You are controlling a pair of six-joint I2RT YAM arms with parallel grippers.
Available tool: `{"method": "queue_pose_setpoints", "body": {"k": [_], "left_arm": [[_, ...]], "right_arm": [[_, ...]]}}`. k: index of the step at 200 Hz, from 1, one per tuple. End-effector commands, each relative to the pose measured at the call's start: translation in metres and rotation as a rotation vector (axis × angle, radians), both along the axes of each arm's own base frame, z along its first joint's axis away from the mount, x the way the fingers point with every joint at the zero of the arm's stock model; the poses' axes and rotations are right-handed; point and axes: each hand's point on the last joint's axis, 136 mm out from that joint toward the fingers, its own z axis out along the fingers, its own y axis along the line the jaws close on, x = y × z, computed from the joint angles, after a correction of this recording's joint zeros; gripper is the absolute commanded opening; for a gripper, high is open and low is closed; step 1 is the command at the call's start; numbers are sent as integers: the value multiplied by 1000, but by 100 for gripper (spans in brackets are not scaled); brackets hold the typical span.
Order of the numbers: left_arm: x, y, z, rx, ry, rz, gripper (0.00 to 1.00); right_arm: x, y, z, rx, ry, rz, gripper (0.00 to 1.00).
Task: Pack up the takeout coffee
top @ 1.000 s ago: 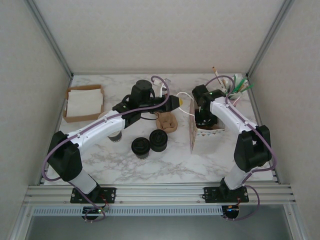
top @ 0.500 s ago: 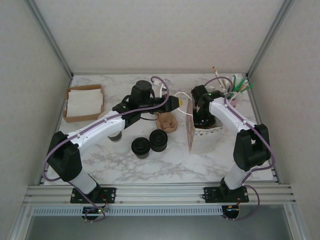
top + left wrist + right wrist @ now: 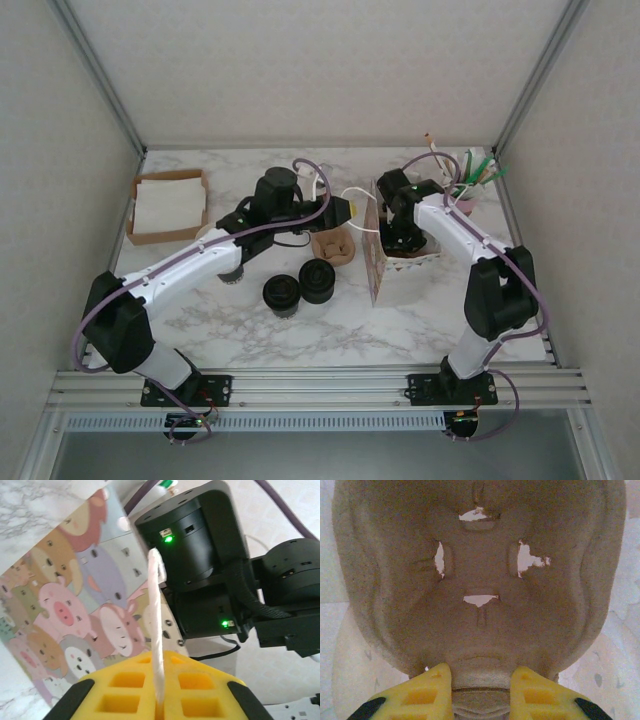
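A paper bag [image 3: 378, 268] printed with cartoon pigs [image 3: 75, 605] stands right of centre. My left gripper [image 3: 345, 210] [image 3: 160, 680] is shut on its white cord handle [image 3: 156, 620], which runs up from between the yellow pads. My right gripper [image 3: 400, 238] [image 3: 480, 690] reaches into the bag from above, shut on the rim of a brown pulp cup carrier [image 3: 480, 580]. A cream cup with a dark base [image 3: 230, 270], seemingly the takeout coffee, stands mostly hidden under my left forearm.
Two round black-topped things [image 3: 282, 293] [image 3: 318, 280] stand mid-table. Another brown pulp carrier [image 3: 335, 247] lies just behind them. A cardboard box of napkins [image 3: 168, 205] sits at the back left. A holder of straws and stirrers [image 3: 465, 185] stands at the back right.
My left gripper has tightened on the cord and drawn it slightly left. The bag's near side has swung left and more upright, and my right gripper has shifted left with it.
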Motion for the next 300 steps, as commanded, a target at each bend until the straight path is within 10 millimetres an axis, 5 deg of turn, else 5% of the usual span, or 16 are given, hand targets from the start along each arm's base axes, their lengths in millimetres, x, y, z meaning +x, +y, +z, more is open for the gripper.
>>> {"method": "queue_pose_setpoints", "body": {"k": [1, 123, 242, 300], "left_arm": [[-2, 4, 2, 10, -9, 24, 9], [-2, 6, 7, 12, -26, 27, 8], [4, 8, 9, 32, -44, 57, 8], [20, 7, 13, 40, -89, 104, 8]], "right_arm": [[-4, 0, -13, -22, 36, -6, 21], [-13, -2, -32, -74, 91, 7, 24], [-17, -2, -3, -66, 36, 11, 38], [-2, -1, 0, -85, -4, 13, 40]]}}
